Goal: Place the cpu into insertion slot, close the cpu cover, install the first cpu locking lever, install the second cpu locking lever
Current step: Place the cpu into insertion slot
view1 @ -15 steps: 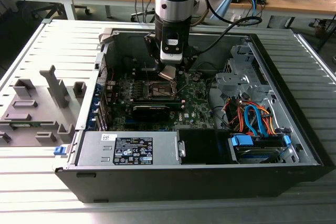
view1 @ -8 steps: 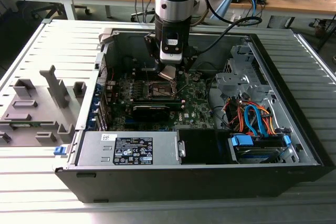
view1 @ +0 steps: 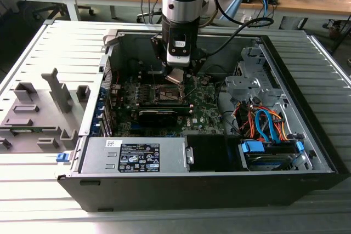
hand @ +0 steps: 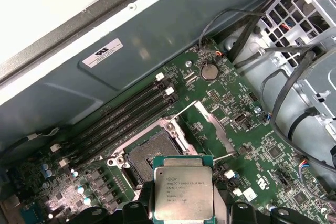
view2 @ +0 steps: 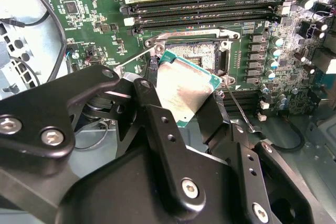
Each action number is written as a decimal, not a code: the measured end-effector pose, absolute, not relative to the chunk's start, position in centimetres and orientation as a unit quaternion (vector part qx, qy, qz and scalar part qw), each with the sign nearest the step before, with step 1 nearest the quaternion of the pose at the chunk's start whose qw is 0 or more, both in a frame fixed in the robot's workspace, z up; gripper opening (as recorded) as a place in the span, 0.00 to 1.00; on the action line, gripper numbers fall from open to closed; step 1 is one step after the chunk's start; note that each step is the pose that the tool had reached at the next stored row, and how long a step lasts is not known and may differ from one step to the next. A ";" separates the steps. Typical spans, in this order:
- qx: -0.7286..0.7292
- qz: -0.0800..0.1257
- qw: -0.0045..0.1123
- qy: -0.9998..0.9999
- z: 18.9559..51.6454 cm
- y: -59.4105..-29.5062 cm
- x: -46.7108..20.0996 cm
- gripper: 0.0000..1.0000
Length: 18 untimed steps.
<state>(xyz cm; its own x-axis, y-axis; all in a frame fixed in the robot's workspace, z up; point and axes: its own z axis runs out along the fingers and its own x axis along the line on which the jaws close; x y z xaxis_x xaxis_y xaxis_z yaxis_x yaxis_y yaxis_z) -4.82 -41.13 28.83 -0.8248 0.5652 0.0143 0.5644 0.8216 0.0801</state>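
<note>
**Exterior view:** the pincer [view1: 174, 78], inside the open computer case [view1: 307, 152], carries the cpu [view1: 175, 75] tilted, just above the insertion slot [view1: 166, 95].

**Second wrist view:** both fingers [view2: 155, 119] are clamped on opposite edges of the cpu [view2: 184, 90]. Lowered at this slant, a corner would likely strike the insertion slot [view2: 197, 51] first and bend its contacts.

**First wrist view:** the cpu [hand: 184, 192] is a pale silvery square on a green rim. The cpu cover [hand: 210, 124] stands open beside the dark insertion slot [hand: 149, 158].
</note>
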 end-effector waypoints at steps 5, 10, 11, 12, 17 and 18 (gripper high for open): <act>0.298 0.040 0.005 0.954 28.8 -41.1 -4.8 0.54; 0.300 0.040 0.005 0.953 28.8 -41.1 -4.8 0.54; 0.301 0.040 0.005 0.953 28.8 -41.1 -4.8 0.54; 0.301 0.040 0.005 0.953 28.8 -41.1 -4.8 0.54; 0.304 0.040 0.005 0.952 28.8 -41.1 -4.8 0.54; 0.304 0.040 0.005 0.952 28.8 -41.1 -4.8 0.54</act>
